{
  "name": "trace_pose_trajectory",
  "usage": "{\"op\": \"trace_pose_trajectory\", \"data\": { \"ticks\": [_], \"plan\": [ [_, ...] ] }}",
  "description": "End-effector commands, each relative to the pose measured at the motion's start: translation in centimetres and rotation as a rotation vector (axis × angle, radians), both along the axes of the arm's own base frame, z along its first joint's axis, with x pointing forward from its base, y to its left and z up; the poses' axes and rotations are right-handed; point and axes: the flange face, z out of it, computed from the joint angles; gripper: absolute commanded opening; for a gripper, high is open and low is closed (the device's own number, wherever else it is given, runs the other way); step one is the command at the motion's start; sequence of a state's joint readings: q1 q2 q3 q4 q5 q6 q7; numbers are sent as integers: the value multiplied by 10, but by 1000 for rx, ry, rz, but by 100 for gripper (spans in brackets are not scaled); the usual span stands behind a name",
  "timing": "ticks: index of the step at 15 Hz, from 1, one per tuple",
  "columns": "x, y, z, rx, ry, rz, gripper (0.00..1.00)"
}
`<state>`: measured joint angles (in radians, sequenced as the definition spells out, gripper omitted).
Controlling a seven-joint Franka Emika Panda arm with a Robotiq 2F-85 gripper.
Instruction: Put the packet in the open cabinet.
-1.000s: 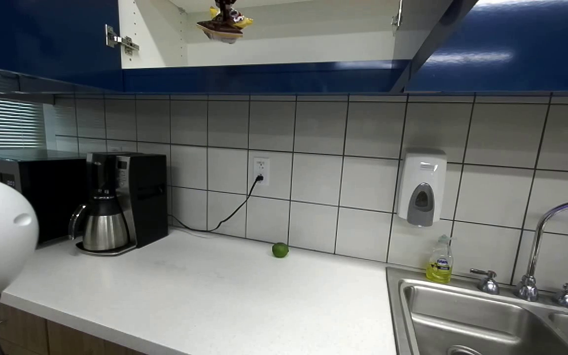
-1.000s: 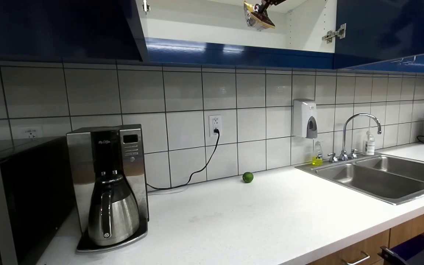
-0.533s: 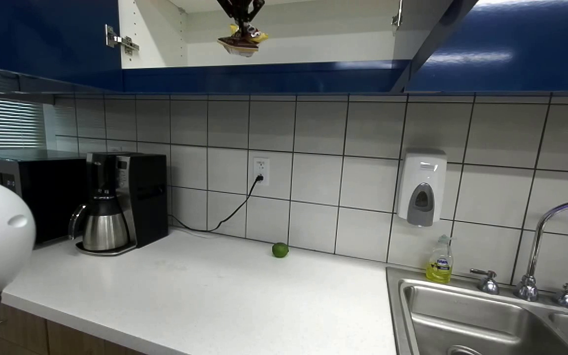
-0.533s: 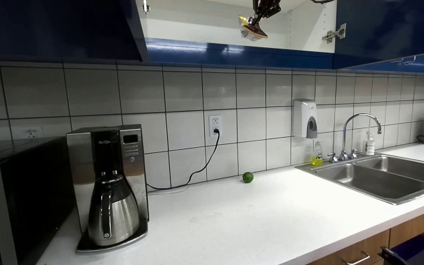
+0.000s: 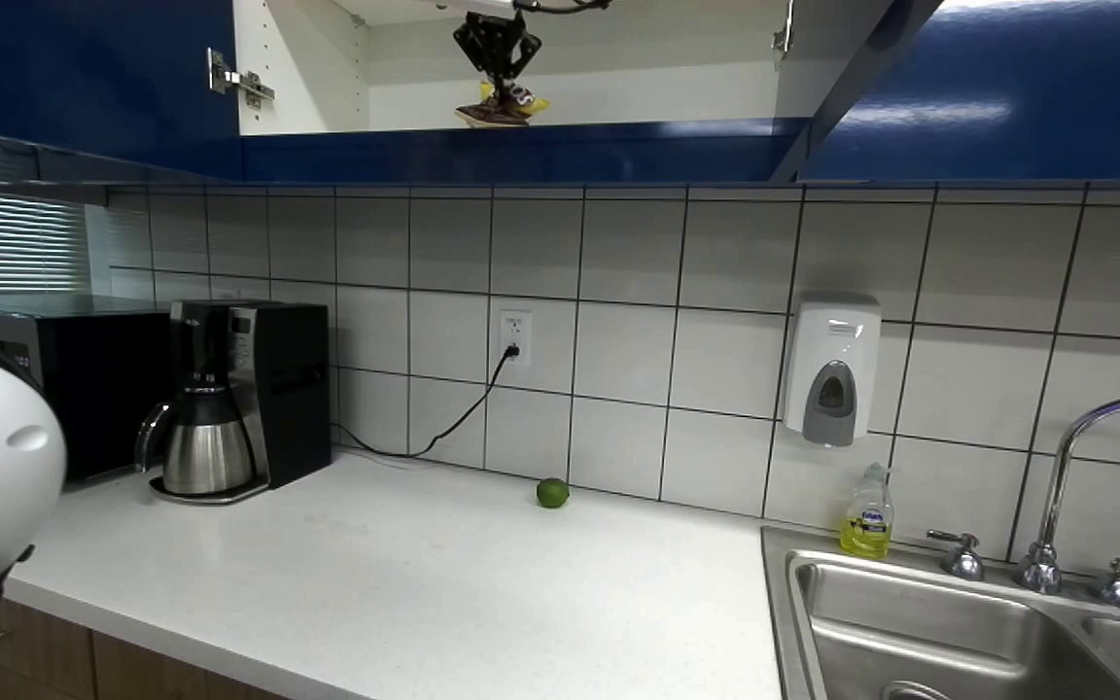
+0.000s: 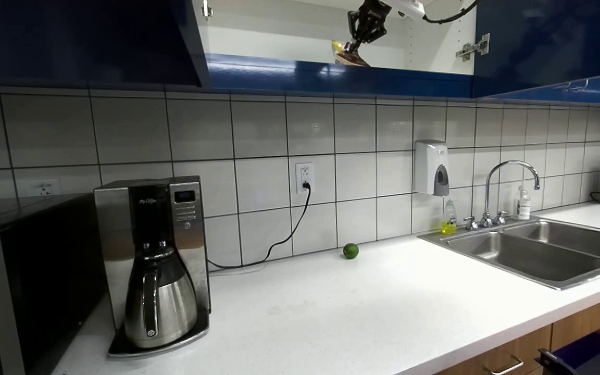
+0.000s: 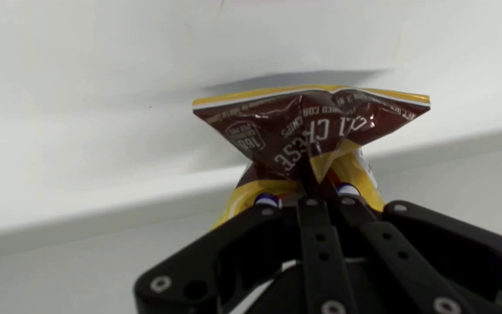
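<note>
Overhead: wide dark-blue wall cabinet with white interior, open, above the back edge of the white counter.
Inside: crinkled brown-and-yellow snack packet, its lower part hidden by the cabinet's front lip in both exterior views; whether it hangs or touches down, I cannot tell.
Grip: black jointed gripper, fingers pinched on the packet's gathered middle.
Back edge: small round green object, on the counter just beside the white-tiled wall.

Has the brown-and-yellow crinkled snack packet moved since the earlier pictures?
Yes, downward: in both exterior views the packet now appears at the top edge of the glossy dark blue cabinet rail, where a white gap showed before.
</note>
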<state>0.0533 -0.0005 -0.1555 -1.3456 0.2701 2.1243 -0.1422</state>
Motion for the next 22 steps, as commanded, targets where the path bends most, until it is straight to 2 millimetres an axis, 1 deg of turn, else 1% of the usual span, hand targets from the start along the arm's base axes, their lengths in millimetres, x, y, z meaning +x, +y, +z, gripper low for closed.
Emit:
{"op": "trace_pose_trajectory", "data": {
  "ticks": [1, 4, 5, 7, 11, 16, 17, 22],
  "plan": [
    [15, 0, 5, 6, -7, -35, 0],
    [21, 0, 2, 12, 2, -44, 1],
    [22, 0, 2, 15, 3, -46, 26],
    [24, 0, 2, 20, 3, -51, 28],
    [20, -2, 7, 26, -8, -57, 57],
    [12, -5, 13, 30, -20, -50, 96],
    [10, -6, 13, 31, -22, -49, 99],
    [-6, -5, 20, 35, -38, -39, 100]
  ]
}}
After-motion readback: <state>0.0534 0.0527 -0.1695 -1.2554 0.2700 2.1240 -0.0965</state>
